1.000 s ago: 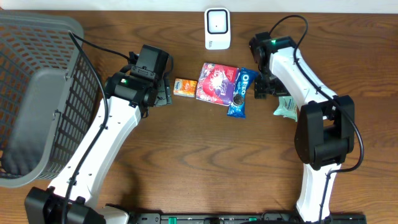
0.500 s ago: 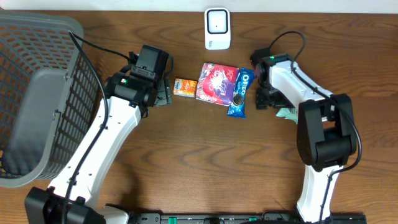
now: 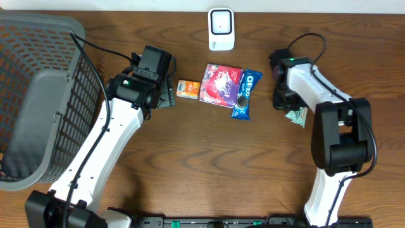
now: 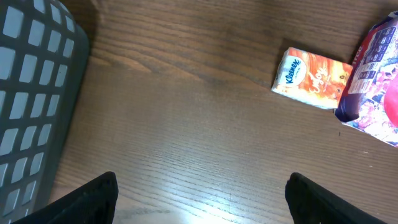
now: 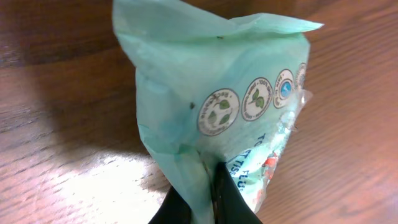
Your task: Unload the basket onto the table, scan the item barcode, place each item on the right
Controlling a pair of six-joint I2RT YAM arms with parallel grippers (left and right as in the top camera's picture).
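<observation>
- Overhead: green tissue pack [image 3: 296,115] is mostly covered by the right arm [image 3: 311,83]; only a corner shows.
- Right wrist view: pack's bottom is cut off by the frame and its lettering is only partly readable.
- Right gripper [image 5: 200,200] is clamped on the pack's lower fold.
- Pack sits on the right side of the table [image 3: 190,164], well apart from the scanner [image 3: 221,28].
- Pack is crinkled mint-green film with a row of round icons.
- Left gripper [image 4: 199,198] is spread wide and holds nothing, near the Kleenex pack [image 4: 314,78].
</observation>
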